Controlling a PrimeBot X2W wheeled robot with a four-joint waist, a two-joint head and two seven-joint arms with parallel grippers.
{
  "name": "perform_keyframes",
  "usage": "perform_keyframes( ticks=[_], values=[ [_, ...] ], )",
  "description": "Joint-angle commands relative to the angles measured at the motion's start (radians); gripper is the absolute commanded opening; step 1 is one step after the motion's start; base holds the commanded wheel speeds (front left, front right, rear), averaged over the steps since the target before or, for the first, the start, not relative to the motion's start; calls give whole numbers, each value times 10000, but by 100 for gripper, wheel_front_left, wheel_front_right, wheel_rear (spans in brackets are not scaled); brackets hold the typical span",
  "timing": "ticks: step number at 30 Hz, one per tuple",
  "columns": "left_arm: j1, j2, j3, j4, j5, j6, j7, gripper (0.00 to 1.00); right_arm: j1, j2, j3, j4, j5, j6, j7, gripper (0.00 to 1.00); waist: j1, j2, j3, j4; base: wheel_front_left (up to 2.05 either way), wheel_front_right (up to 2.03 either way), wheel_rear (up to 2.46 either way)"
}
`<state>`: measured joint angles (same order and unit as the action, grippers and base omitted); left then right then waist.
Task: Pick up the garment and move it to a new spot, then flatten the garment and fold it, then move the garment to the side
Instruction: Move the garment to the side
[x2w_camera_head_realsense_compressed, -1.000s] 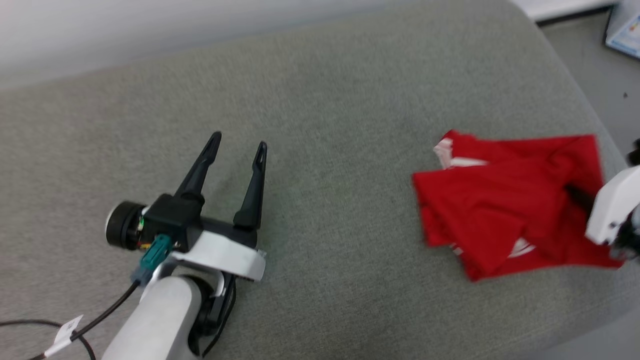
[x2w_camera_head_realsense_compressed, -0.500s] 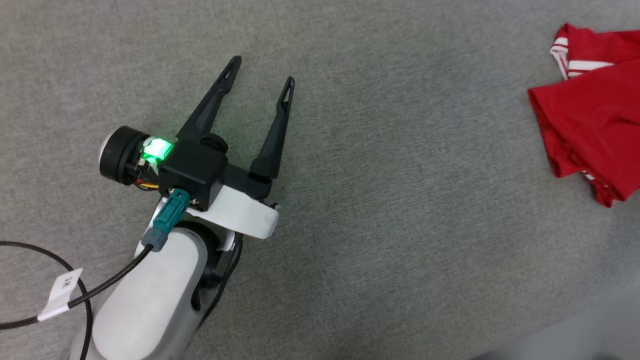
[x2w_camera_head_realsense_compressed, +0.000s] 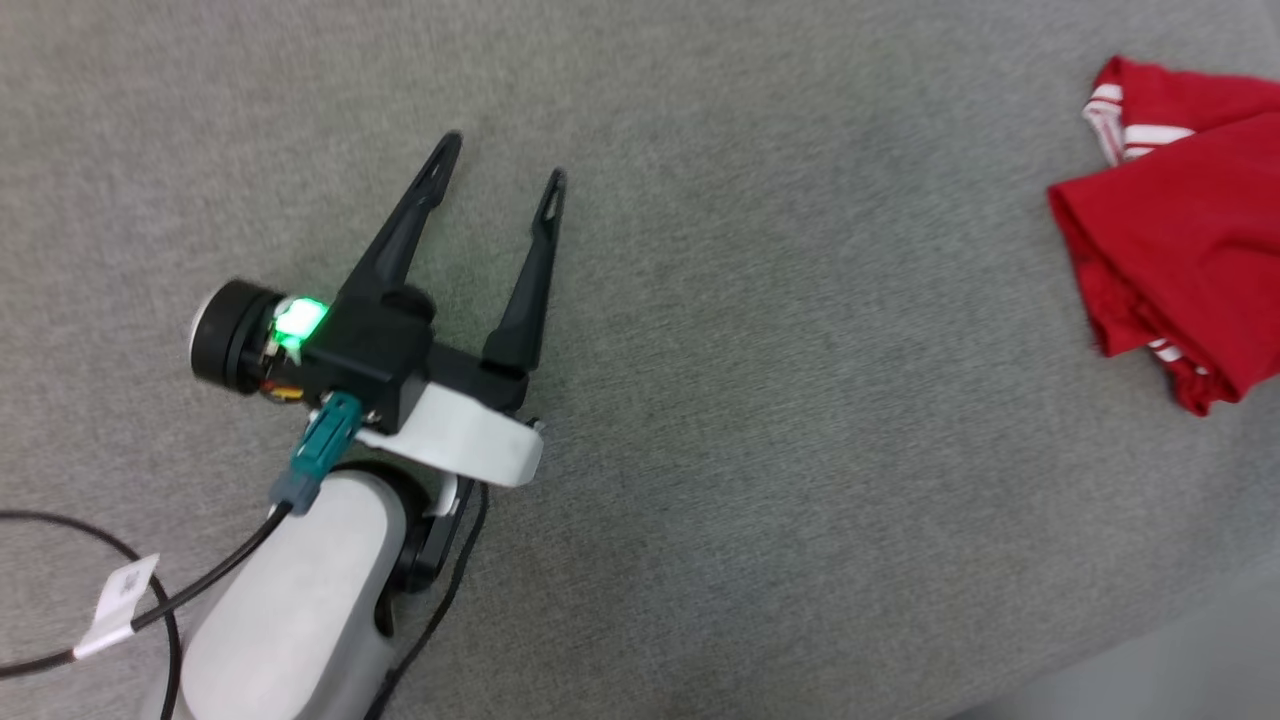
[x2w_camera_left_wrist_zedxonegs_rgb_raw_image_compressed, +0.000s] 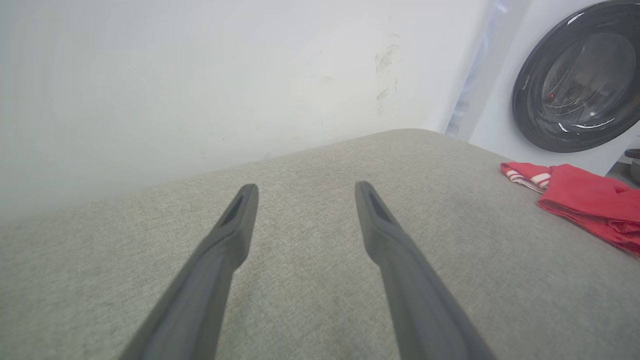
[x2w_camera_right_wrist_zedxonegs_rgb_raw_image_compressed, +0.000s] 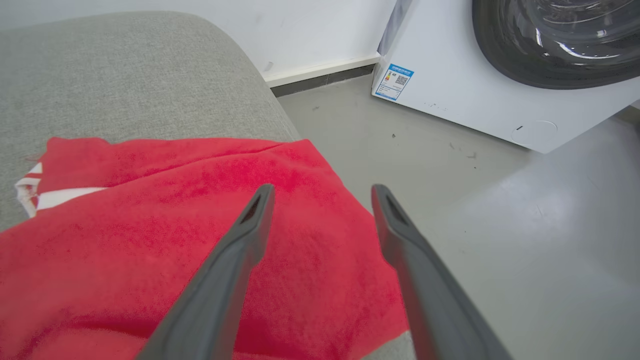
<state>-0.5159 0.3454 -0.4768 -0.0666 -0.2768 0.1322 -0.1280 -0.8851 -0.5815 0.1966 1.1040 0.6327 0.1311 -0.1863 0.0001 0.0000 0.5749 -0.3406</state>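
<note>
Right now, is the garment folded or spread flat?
Folded. The garment lies as a compact bundle on the grey cushion, with layered edges stacked along one side and striped trim at a corner.

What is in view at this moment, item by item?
shirt: one, red with white striped trim, folded at the right end of the cushion
cushion: one, grey fabric, under the shirt and the left gripper
washing machine: one, white with a dark round door, on the floor past the cushion's right end
sticker: one, blue and white, on the washing machine's lower corner
floor: one, grey, right of the cushion
wall: one, white, behind the cushion
cable: one, black with a white tag, by the left forearm
left gripper: one, dark fingers, open, over bare cushion
right gripper: one, dark fingers, open, above the shirt's edge, holding nothing
</note>
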Motion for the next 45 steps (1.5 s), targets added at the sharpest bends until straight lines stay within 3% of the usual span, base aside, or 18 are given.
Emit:
perform_keyframes(
  ticks=[1,12,22,33,40,45],
  values=[
    [261,19,75,68,-122,93,-153,100,328,64,144,-124,-35,-7,-202,100,-1,0,-561,-79,0,0,0],
    [2134,-160,703,716,-1061,691,-796,100,2183,712,996,-1907,-315,-7,-746,100,-1,0,-2825,41,0,0,0],
    [3361,-349,1244,1212,-1682,836,-1232,100,4311,1264,1180,-4453,-697,-7,-776,100,-1,0,-4158,1352,0,0,0],
    [4285,-108,2539,1244,-1944,827,-1383,100,6535,2323,-460,-7629,-2225,-7,-280,100,-1,0,-4911,2775,0,0,0],
    [5164,144,2836,1233,-1830,615,-1387,100,8019,3131,-1431,-9613,-3168,-7,769,100,-1,0,-5470,2866,0,0,0],
    [5724,26,2819,1305,-1931,531,-1381,100,9098,3691,-1905,-10866,-3581,-7,1467,100,-1,0,-5850,2736,0,0,0]
  ],
)
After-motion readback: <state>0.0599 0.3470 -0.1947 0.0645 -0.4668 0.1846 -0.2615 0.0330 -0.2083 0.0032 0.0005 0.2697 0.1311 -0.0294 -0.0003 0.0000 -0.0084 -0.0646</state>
